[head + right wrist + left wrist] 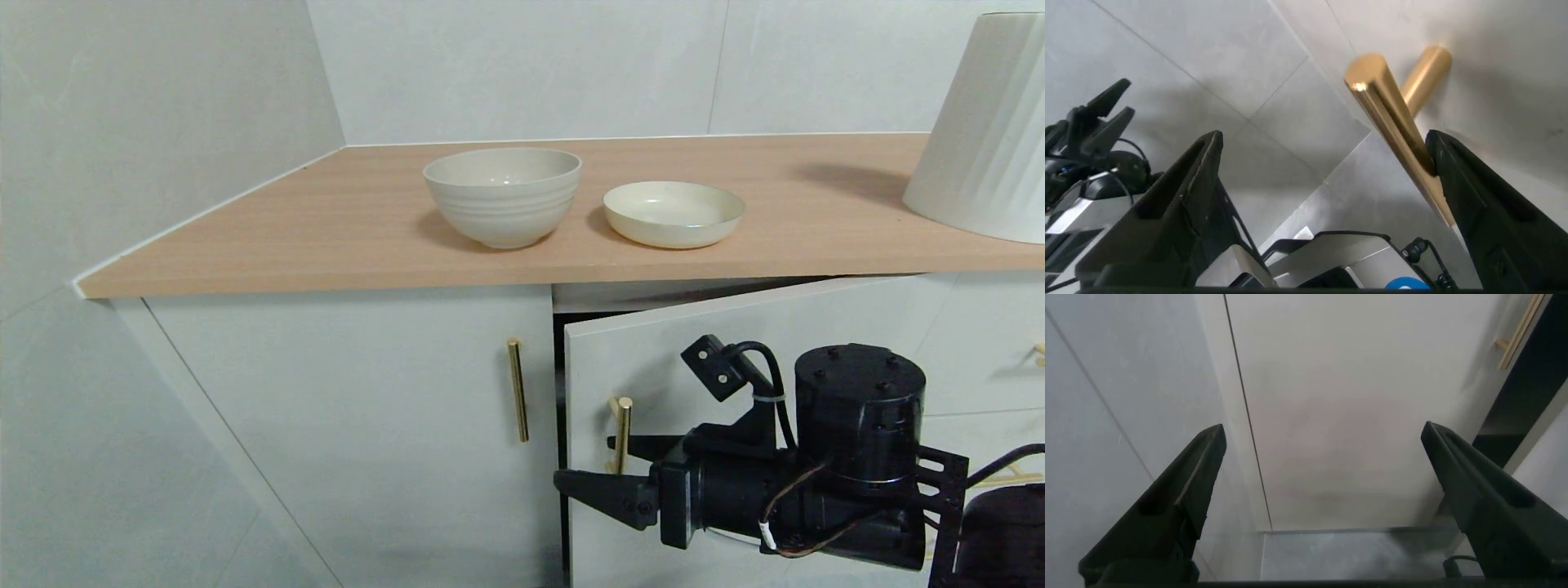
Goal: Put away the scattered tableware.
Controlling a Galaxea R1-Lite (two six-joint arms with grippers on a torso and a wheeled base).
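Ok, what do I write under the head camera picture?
The open right gripper sits around the gold handle of an ajar cabinet door, below a bowl and a shallow dish on the counter.

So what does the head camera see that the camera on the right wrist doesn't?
The head view takes in the wooden counter, with a deep bowl and a shallow dish on it, and the closed left cabinet door. The right wrist view gives a close look at the round end of the gold handle, between the fingers of the open right claw. Both share that handle, the claw and the white ajar door carrying it.
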